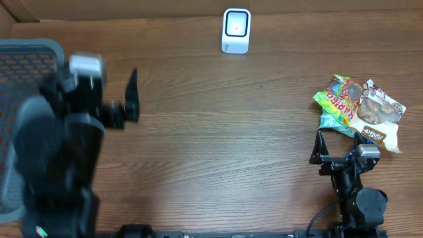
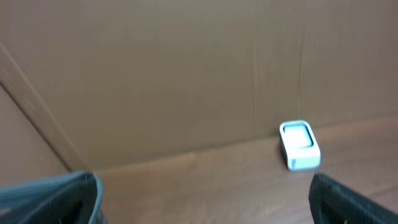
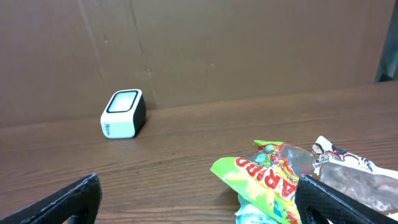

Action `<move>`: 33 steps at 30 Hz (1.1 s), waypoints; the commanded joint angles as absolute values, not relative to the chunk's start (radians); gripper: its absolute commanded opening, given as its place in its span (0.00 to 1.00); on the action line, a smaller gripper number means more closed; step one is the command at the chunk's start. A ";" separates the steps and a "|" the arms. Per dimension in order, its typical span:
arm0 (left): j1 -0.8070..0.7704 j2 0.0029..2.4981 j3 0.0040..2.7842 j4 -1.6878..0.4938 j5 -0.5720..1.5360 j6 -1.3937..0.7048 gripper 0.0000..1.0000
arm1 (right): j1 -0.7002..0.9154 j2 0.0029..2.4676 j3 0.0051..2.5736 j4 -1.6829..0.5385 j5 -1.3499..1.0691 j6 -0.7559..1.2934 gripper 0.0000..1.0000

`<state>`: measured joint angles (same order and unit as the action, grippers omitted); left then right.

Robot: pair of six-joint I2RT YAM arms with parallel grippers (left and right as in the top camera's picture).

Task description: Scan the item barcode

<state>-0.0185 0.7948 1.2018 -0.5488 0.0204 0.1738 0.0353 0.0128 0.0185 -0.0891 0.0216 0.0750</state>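
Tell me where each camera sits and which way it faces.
Overhead: above the table, looking straight down; left arm, right arm, scanner and snack bags show.
Left wrist: rides the raised left arm, facing the back wall and scanner; open left hand frames the bottom corners.
Right wrist: rides the low right arm, facing scanner and snack bags; open right hand frames the bottom corners.
Shared: all three show the scanner.

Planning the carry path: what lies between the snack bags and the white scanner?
Only bare wooden table separates the snack bags from the scanner, as the overhead view shows.
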 commanded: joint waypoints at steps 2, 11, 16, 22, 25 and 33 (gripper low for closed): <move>-0.004 0.558 0.793 -0.353 0.064 0.225 1.00 | 0.041 0.003 0.008 -0.081 0.014 0.078 1.00; 0.022 0.165 0.284 -0.103 0.167 0.366 1.00 | 0.041 0.003 0.008 -0.081 0.014 0.078 1.00; 0.023 0.036 0.148 -0.099 0.185 0.414 0.99 | 0.041 0.003 0.008 -0.081 0.014 0.078 1.00; 0.051 0.003 0.082 -0.093 0.184 0.416 0.99 | 0.041 0.003 0.008 -0.081 0.014 0.078 1.00; 0.070 0.003 0.065 -0.093 0.184 0.432 1.00 | 0.041 0.003 0.008 -0.082 0.014 0.078 1.00; 0.092 0.003 0.009 -0.073 0.160 0.377 1.00 | 0.041 0.003 0.008 -0.082 0.014 0.078 1.00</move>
<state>0.0799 0.0170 0.0208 -0.0837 0.1715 0.4126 0.0353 0.0128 0.0185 -0.0891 0.0147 0.0746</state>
